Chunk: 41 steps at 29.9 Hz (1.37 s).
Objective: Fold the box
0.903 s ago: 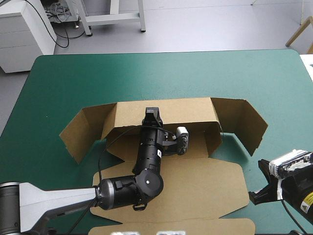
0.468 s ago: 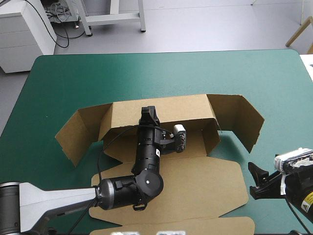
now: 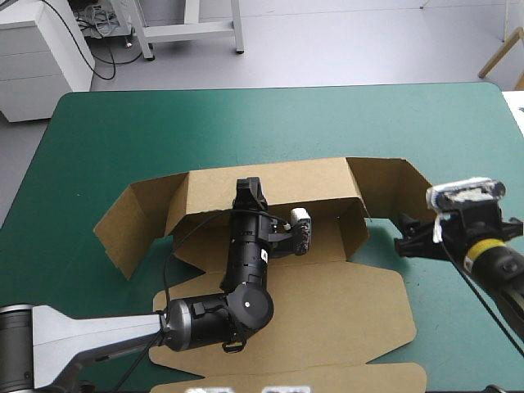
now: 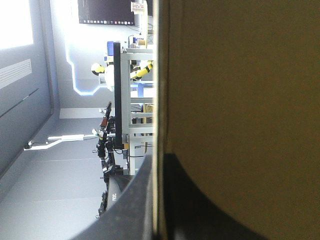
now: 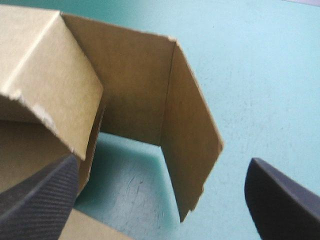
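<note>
The box [image 3: 327, 319] was plain brown. The table cover [image 3: 246, 131] was teal-green. The right gripper [image 5: 161, 162] had black fingers [image 5: 35, 200] with thin lines across them. The left arm [image 3: 241, 307] was black and grey.

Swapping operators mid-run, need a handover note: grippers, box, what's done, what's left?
Left gripper: shut on the back wall of the box, holding it upright.
Right gripper: open and empty, next to the right flap, which stands ahead between its fingers.
Box: back wall up; right flap and left flap are raised and angled forward. The near panels lie flat.
Done: back wall raised.
Left: probably fold the flaps in, raise the other walls and tuck them.
</note>
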Each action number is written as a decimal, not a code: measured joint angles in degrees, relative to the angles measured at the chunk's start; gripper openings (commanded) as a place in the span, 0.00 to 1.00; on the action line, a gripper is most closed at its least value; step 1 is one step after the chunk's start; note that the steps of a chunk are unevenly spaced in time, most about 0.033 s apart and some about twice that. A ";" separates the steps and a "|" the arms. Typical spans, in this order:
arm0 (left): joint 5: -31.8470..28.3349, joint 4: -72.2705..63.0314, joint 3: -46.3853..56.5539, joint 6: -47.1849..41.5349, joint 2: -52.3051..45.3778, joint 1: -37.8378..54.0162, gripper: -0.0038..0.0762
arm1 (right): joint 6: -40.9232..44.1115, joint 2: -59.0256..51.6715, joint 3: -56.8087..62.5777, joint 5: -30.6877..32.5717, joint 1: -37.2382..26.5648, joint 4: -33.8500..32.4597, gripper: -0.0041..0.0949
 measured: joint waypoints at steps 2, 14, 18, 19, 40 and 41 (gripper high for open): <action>0.00 0.00 0.00 0.00 0.00 0.00 0.04 | 0.01 5.15 -4.37 0.00 0.00 -1.19 0.88; 0.00 -0.02 0.00 0.00 0.00 0.00 0.04 | -12.71 30.40 -31.16 4.23 -8.28 5.18 0.88; 0.00 -0.02 0.00 0.00 0.00 0.00 0.04 | -23.46 38.47 -40.12 11.87 -15.94 18.42 0.88; 0.00 -0.02 0.00 0.00 0.00 0.00 0.04 | -25.71 40.66 -42.24 13.99 -17.65 21.73 0.88; 0.05 -0.02 0.00 0.00 0.00 0.00 0.04 | -33.42 48.55 -45.68 25.41 -25.69 34.27 0.82; 0.05 -0.07 0.05 0.00 0.00 0.00 0.04 | -33.44 47.81 -44.27 25.41 -25.69 34.27 0.81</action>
